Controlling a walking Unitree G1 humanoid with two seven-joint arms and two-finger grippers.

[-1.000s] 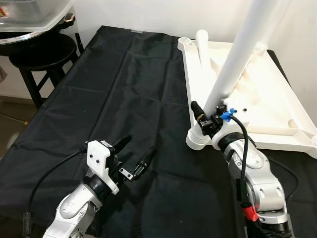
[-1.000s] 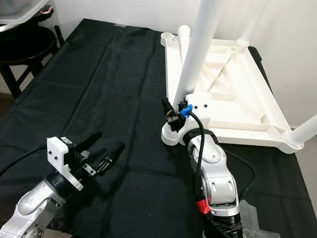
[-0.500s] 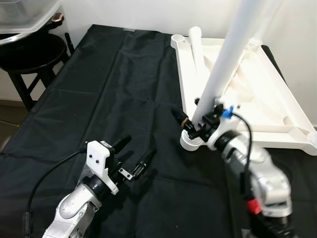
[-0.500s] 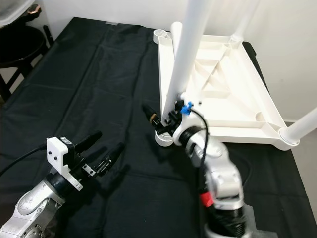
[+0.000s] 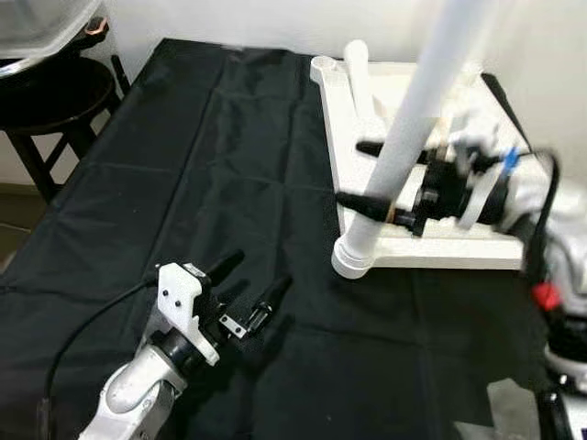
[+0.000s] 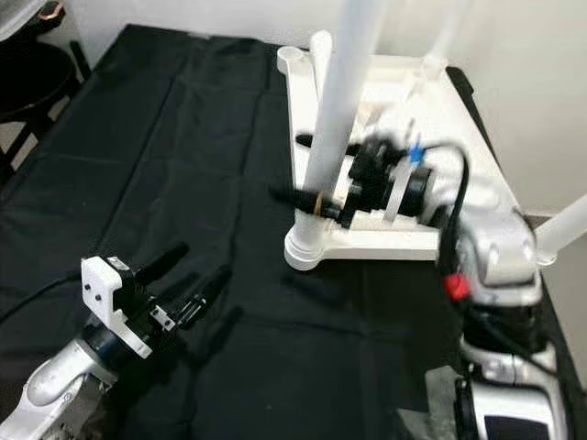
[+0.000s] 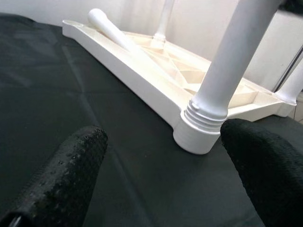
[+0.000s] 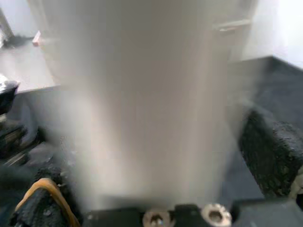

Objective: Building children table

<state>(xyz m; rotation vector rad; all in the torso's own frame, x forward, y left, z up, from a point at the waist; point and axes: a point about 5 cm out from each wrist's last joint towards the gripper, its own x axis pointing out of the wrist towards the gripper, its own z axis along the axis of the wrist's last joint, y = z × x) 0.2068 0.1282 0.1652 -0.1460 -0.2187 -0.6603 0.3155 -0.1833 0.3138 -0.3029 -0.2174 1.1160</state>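
Work surface: tabletop covered with a creased black cloth.

Item 1: white plastic children's table top, lying upside down on the right half of the cloth, ribbed underside facing up, round leg sockets at its corners.

Item 2: near-corner table leg, a white tube standing upright in the socket at the corner nearest the robot; threaded collar visible at its foot where it meets the socket.

Item 3: loose white table leg, lying on the upturned underside along the left edge, its rounded end toward the far corner.

Item 4: further upright legs, 1 at the far corner and 1 at the right corner, both partly cut off by the frame.

Right gripper: reaching in from the right across the upturned frame, blurred. Its 2 black fingers straddle the near-corner leg low on its shaft, 1 on each side. In the right wrist view the leg sits close between the fingers; whether they are pressed onto it cannot be told.

Left gripper: held low over the black cloth at the near left, well apart from the white frame, pointing toward the near-corner socket. Fingers spread wide, grasping nothing.

Surroundings: black round stool at the far left beside the tabletop, with a clear plastic bin above it; white wall behind.
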